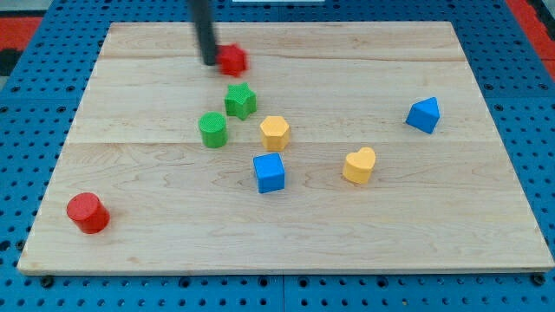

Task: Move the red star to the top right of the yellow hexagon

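Note:
The red star point(233, 59) lies near the view's top, left of centre, on the wooden board point(486, 217). My tip point(211, 62) rests just at the star's left side, touching or nearly touching it. The yellow hexagon point(275, 132) sits lower and to the right of the star, near the board's middle. The rod comes down from the view's top edge.
A green star point(240, 100) lies between the red star and the yellow hexagon, and a green cylinder lies left of the hexagon. A blue cube point(269, 172) is below the hexagon. A yellow heart point(359, 165), a blue block point(423, 114) and a red cylinder point(88, 212) lie further off.

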`<state>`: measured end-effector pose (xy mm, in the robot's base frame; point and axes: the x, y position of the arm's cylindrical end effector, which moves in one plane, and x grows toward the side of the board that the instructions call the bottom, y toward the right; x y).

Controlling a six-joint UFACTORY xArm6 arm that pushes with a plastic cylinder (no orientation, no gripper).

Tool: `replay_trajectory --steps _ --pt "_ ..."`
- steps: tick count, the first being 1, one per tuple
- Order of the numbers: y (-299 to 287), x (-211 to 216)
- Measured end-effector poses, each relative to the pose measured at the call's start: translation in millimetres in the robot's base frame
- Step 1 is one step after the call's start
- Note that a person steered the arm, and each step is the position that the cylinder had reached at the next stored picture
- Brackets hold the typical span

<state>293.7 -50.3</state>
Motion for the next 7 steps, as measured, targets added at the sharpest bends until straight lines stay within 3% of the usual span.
replay_trajectory --steps 1,2,3,4,5,6,7 --pt "81 6" --pt "54 -31" --pt "93 -48" --pt "126 9" --pt "158 4" --pt "230 27" --pt "171 54"
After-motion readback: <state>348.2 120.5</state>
